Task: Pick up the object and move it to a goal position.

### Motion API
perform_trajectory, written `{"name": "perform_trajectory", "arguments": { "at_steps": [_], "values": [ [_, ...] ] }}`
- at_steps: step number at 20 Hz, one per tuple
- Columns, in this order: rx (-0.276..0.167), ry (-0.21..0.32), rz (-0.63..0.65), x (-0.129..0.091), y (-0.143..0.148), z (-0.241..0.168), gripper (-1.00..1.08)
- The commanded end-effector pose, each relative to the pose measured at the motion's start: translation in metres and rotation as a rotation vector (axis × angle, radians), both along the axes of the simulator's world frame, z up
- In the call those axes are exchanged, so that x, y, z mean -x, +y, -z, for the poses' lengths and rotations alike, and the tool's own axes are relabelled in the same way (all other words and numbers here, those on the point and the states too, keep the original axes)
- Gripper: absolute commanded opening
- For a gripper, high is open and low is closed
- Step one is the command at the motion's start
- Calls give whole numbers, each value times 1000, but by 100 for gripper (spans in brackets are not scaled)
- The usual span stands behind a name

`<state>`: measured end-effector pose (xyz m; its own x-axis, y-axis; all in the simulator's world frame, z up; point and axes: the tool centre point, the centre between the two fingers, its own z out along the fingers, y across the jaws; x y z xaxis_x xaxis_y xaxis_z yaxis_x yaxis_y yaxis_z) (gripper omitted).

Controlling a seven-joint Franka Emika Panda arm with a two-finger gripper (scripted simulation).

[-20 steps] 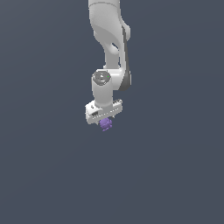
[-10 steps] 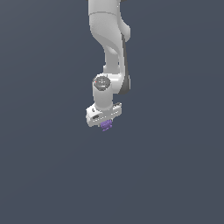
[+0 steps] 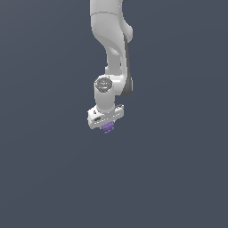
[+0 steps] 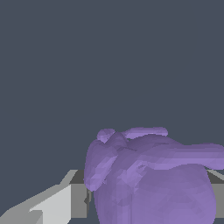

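The object [image 3: 107, 128] is a small purple knobbly blob poking out just under the white hand of the arm, near the middle of the exterior view. My gripper [image 3: 107, 127] is shut on it, and the fingers are mostly hidden behind the hand. In the wrist view the object [image 4: 151, 177] fills the near field as a large lumpy purple mass, with a grey finger [image 4: 65, 201] pressed against one side.
The white arm [image 3: 111, 40] comes down from the top of the exterior view. Around it there is only plain dark grey-blue ground, with no other objects or edges in sight.
The arm has barely moved, carrying the purple object. The grip is unchanged.
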<state>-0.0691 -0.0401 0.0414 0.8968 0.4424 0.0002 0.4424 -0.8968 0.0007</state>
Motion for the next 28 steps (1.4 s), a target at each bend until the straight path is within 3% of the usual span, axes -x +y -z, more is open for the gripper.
{"name": "perform_trajectory", "arguments": {
  "at_steps": [1,13,28],
  "values": [
    [0,0,0,0,0,-1,-100],
    [0,0,0,-4,-15,-55,-100],
    [-2,0,-1,-15,-54,-204,-100]
  ]
}}
